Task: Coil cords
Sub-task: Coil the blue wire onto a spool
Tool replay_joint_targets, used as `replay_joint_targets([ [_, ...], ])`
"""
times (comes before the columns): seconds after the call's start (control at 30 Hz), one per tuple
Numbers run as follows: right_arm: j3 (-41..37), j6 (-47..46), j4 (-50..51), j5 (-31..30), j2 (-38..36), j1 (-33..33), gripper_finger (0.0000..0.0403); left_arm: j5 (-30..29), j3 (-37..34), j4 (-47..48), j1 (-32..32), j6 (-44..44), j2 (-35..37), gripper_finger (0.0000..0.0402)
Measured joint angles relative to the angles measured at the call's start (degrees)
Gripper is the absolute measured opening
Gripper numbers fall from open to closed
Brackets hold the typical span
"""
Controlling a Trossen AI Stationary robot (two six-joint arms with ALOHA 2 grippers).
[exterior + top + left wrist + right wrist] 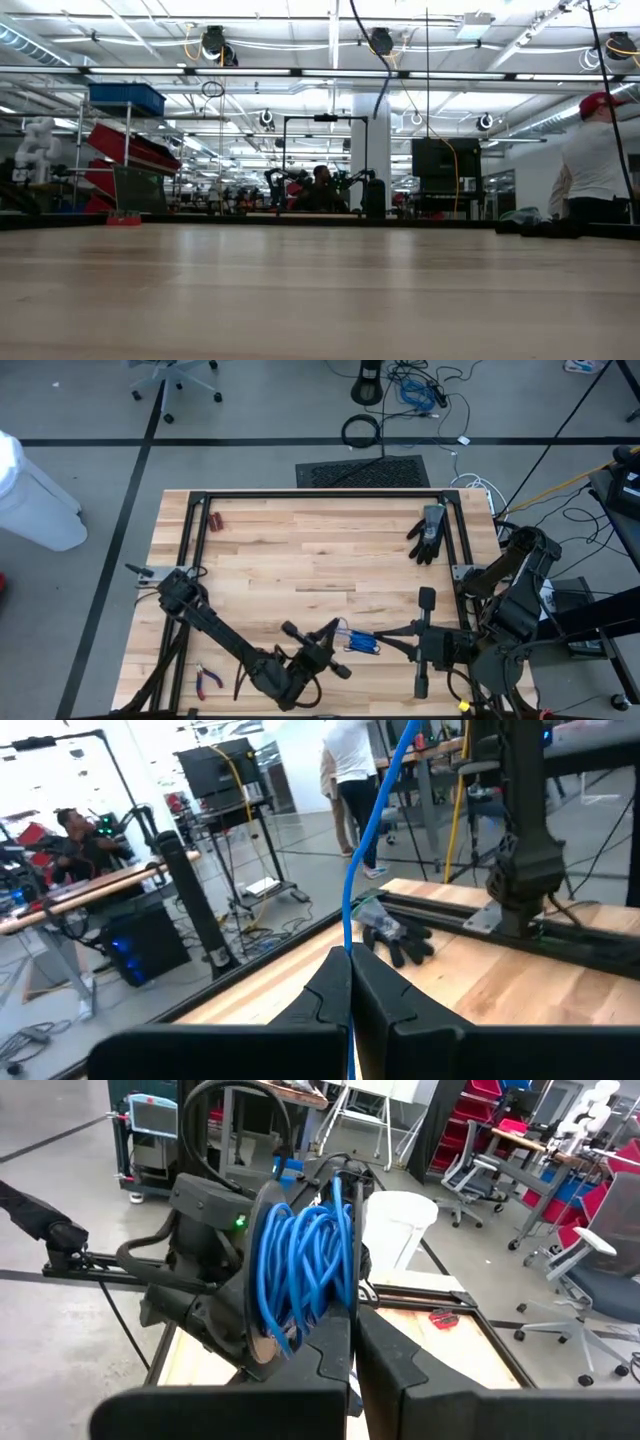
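A black fabric glove is laid near the far right corner of the pale wooden table. Small red-handled pliers are seen by its near left corner.

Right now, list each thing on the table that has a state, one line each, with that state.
blue cord: coiled in a bundle, lifted between both grippers, one strand running up from the left fingers.
left gripper: fingers shut on the blue cord.
right gripper: fingers shut on the rim of the blue cord's black spool.
black glove: lying flat, untouched, near the table's far right corner.
red-handled pliers: lying by the near left edge, untouched.
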State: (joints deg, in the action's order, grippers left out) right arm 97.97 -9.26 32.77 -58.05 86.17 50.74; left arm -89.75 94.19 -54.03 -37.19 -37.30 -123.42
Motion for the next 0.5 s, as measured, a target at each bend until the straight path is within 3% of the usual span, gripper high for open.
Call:
replay_joint_targets([
  [0.27, 0.02, -0.02, -0.77, -3.1, 0.51, -0.86, 0.0, 8.83, -0.02, 7.44, 1.37, 14.73, -0.11, 0.0001],
  [0.5, 0.02, 0.83, -1.49, -5.42, 2.98, -2.9, 0.0, 15.47, -0.02, 8.95, 3.42, 22.22, -0.15, 0.0001],
])
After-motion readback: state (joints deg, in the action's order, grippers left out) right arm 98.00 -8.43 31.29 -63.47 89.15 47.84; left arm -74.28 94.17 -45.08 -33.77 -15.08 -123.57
